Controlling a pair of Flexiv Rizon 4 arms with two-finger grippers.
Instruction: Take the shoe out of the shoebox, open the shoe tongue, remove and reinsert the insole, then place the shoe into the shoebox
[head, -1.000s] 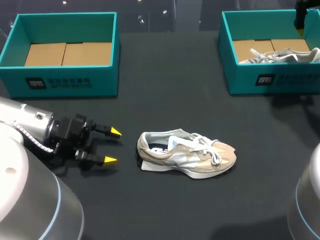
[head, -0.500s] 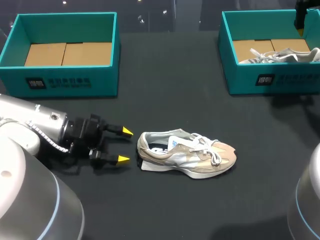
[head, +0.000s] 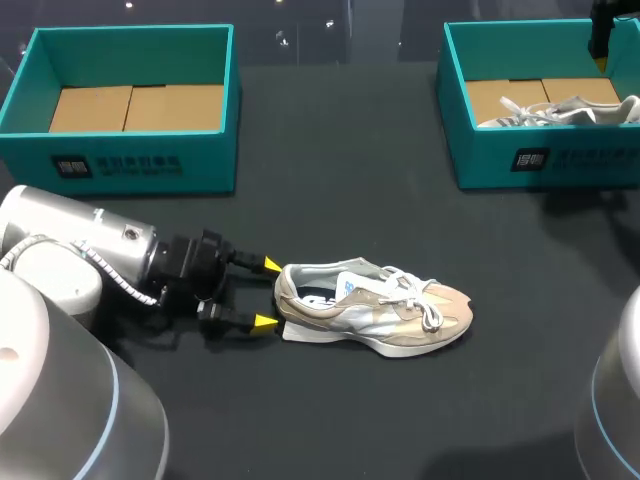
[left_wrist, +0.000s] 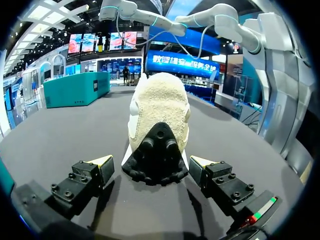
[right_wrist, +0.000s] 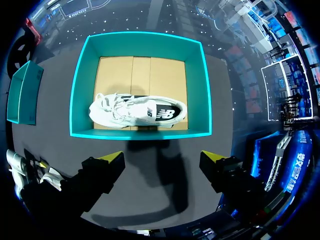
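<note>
Shoe (head: 375, 310) rests on the counter (head: 330, 200), outside both boxes, heel toward the left hand (head: 268, 293) and toe pointing away from it. That hand is spread wide, one yellow tip at each side of the heel, close to it but, as far as I can tell, not touching. From the wrist, the heel fills the gap just ahead of the fingers. The right hand (right_wrist: 162, 157), also wide and empty, hangs above a box (right_wrist: 80, 90) holding a second shoe (right_wrist: 137, 111), well apart from the first. I judge the step to be taking hold of the heel so the tongue can be opened. Next, the left hand needs to ease forward a little and close evenly on both heel sides without shoving the shoe.
</note>
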